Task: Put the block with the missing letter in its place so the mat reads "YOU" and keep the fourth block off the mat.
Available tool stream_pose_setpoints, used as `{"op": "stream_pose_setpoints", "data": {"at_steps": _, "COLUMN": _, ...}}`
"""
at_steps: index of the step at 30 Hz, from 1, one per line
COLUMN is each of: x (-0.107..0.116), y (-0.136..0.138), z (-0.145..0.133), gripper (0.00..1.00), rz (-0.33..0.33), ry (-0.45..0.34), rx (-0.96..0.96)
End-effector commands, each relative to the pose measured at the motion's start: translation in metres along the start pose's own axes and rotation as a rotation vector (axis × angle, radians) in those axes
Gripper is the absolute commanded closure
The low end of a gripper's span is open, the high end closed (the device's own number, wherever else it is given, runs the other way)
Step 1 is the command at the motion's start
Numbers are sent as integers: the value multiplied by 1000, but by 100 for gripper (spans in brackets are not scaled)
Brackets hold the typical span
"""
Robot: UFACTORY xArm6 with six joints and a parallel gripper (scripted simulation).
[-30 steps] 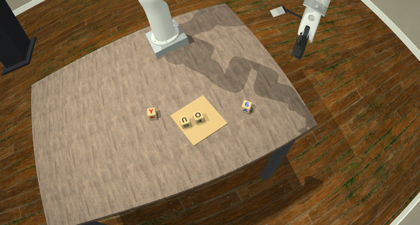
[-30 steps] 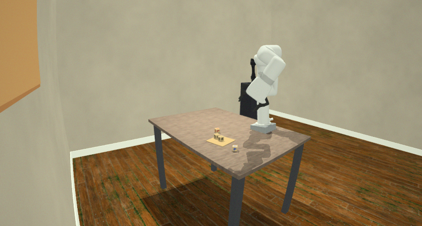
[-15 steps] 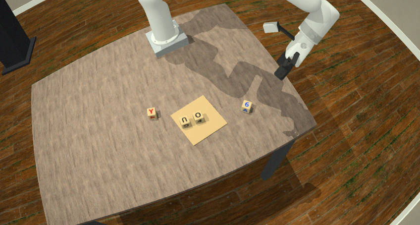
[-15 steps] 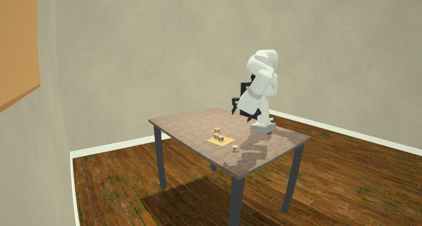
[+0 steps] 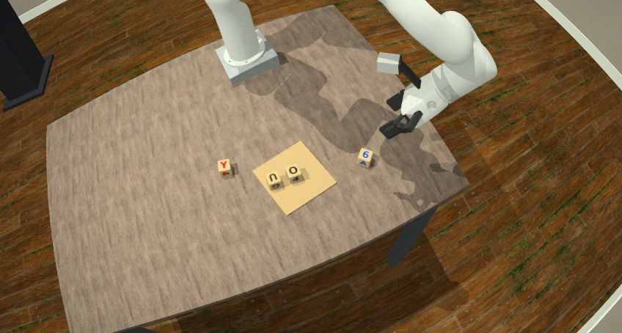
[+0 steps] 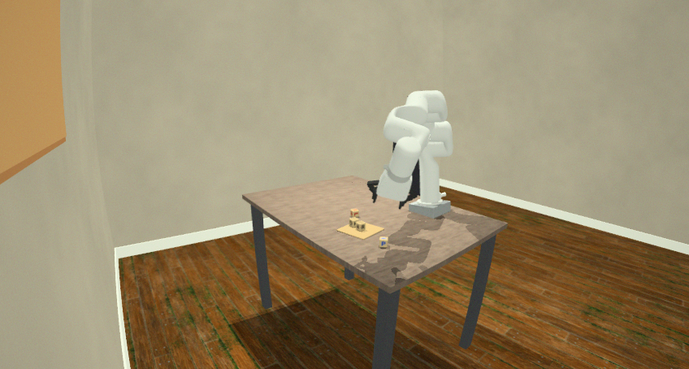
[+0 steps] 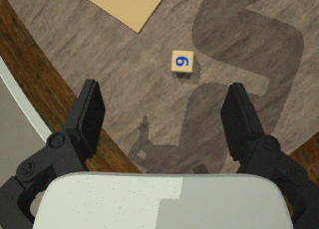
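A tan mat (image 5: 294, 177) lies near the middle of the table and bears two wooden blocks side by side, one with a black U (image 5: 274, 179) and one with a black O (image 5: 293, 172) on top. A block with a red Y (image 5: 224, 166) on top sits on the bare table, left of the mat in the top view. A block with a blue 6 (image 5: 365, 157) on top sits on the table right of the mat. My gripper (image 5: 397, 113) is open and empty, in the air over the table's right edge.
The arm's base (image 5: 248, 61) is bolted at the table's far side. The table edge (image 5: 453, 163) runs close below the gripper, with wooden floor beyond. A dark stand (image 5: 19, 64) is on the floor at the far left.
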State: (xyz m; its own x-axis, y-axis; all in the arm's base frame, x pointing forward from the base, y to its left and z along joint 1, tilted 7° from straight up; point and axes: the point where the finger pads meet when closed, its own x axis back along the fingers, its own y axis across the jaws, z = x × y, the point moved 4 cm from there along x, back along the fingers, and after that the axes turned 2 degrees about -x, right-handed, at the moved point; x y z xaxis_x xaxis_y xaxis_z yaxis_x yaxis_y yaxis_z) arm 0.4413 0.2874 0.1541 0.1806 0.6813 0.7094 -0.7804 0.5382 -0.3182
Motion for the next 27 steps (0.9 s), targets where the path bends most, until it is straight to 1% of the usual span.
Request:
{"op": "stream_pose_setpoints", "data": {"at_steps": 1, "x": -28, "y": -3, "z": -2, "gripper": 0, "rz": -82, "ry": 91, "rx": 57}}
{"op": "stream_pose_setpoints", "data": {"at_steps": 5, "x": -46, "y": -3, "z": -2, "gripper": 0, "rz": -139, "ry": 142, "rx": 96}}
{"op": "stream_pose_setpoints", "data": {"at_steps": 7, "x": -46, "y": -3, "z": -2, "gripper": 0, "rz": -139, "ry": 142, "rx": 96}}
{"op": "stream_pose_setpoints", "data": {"at_steps": 10, "x": -56, "y": -3, "z": -1, "gripper": 0, "rz": -174, "ry": 171, "rx": 119}}
{"op": "stream_pose_setpoints", "data": {"at_steps": 27, "x": -57, "y": -3, "z": -1, "gripper": 0, "rz": -178, "ry": 174, "rx": 121}}
